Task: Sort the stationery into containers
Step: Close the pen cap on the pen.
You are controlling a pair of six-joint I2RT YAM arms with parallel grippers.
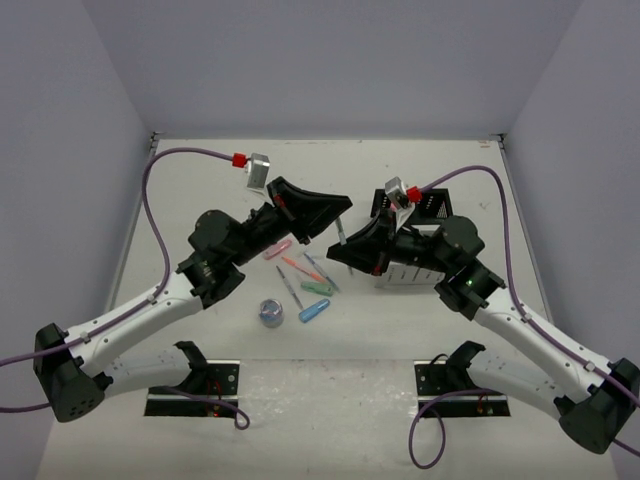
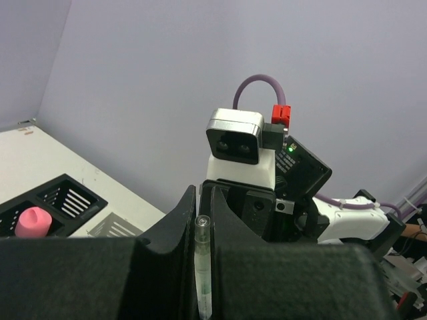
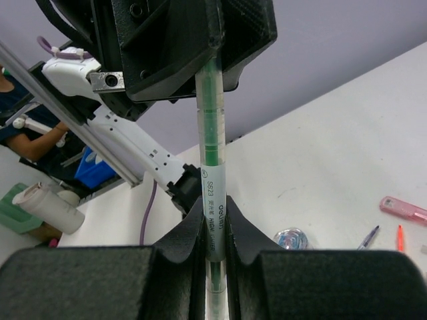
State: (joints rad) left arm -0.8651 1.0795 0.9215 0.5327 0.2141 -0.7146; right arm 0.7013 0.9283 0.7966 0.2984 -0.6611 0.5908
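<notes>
A: Nearest the arm bases, on the pale matte table (image 1: 360, 340): a round blue-grey roll (image 1: 271, 312), and a short blue capsule-shaped piece (image 1: 314, 310) just beside it.

B: Past those, lying flat: a mint capsule-shaped piece (image 1: 317, 288), a thin orange pencil (image 1: 297, 268) and a pink marker (image 1: 277, 249). All loose, none in a box.

A: And the pen?

B: A clear-barrelled green pen (image 3: 212, 133) with a printed white label is held above the table between the arms. The right gripper (image 3: 213, 217) pinches its labelled barrel between black moulded fingers. The left gripper (image 2: 202, 200) is clamped on the other end.

A: Containers?

B: The white slotted organiser box (image 1: 398, 275) is mostly hidden under the right arm, so I cannot tell its contents. Behind it is the black perforated organiser box (image 2: 67, 193), with two compartments. A rounded pink piece (image 2: 33, 222) stands in one of them.
</notes>
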